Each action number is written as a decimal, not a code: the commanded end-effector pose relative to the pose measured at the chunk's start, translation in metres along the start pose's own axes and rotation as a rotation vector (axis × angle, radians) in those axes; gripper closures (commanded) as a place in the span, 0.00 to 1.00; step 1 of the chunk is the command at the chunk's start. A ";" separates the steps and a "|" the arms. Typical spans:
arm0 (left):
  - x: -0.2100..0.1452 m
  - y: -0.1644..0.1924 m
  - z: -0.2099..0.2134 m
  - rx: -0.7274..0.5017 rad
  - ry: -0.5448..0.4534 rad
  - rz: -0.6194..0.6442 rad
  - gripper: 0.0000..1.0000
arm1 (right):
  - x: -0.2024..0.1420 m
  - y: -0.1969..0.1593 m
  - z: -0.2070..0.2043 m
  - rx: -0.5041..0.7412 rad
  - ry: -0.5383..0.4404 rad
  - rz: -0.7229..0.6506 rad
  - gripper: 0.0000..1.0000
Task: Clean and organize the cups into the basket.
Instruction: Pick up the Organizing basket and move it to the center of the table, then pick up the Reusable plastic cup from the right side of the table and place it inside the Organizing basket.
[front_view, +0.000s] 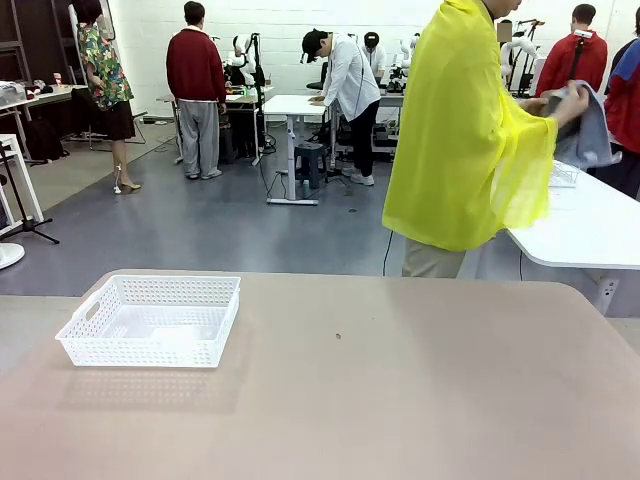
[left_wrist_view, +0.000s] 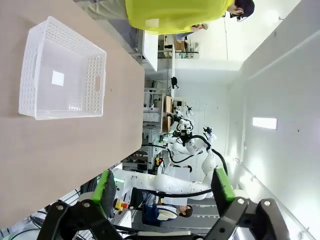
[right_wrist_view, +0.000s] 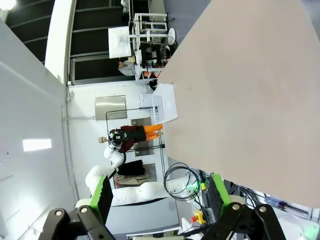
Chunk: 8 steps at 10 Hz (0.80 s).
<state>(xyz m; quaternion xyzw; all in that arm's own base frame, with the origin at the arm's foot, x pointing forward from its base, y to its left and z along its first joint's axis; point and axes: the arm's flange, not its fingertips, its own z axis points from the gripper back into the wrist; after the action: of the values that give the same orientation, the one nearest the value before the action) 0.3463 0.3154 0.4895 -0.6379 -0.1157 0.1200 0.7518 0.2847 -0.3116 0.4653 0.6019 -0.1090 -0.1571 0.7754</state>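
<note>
The left gripper (left_wrist_view: 164, 189) has its fingers spread wide. The basket (left_wrist_view: 92, 65) sits on the table (left_wrist_view: 65, 150) well beyond them, off past the picture-left finger. The right gripper (right_wrist_view: 160, 195) is equally wide.

We've got the left pincer (left_wrist_view: 163, 189) here: black linked fingers, silver screws at the joints, bright green pads (left_wrist_view: 105, 191). Our right pincer (right_wrist_view: 160, 196) has the same black and green. The person (front_view: 460, 130) wears a loose yellow cape-like top and beige trousers.
</note>
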 end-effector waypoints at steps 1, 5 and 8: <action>-0.005 -0.003 -0.003 0.012 -0.008 0.015 0.00 | -0.004 -0.003 0.004 -0.006 -0.003 -0.017 0.00; -0.005 -0.003 -0.003 0.012 -0.008 0.015 0.00 | -0.004 -0.003 0.004 -0.006 -0.003 -0.017 0.00; -0.005 -0.003 -0.003 0.012 -0.008 0.015 0.00 | -0.004 -0.003 0.004 -0.006 -0.003 -0.017 0.00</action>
<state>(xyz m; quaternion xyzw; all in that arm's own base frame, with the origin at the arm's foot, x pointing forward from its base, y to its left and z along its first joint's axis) 0.3460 0.3147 0.4896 -0.6371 -0.1140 0.1214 0.7526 0.2809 -0.3149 0.4644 0.6003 -0.1105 -0.1630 0.7752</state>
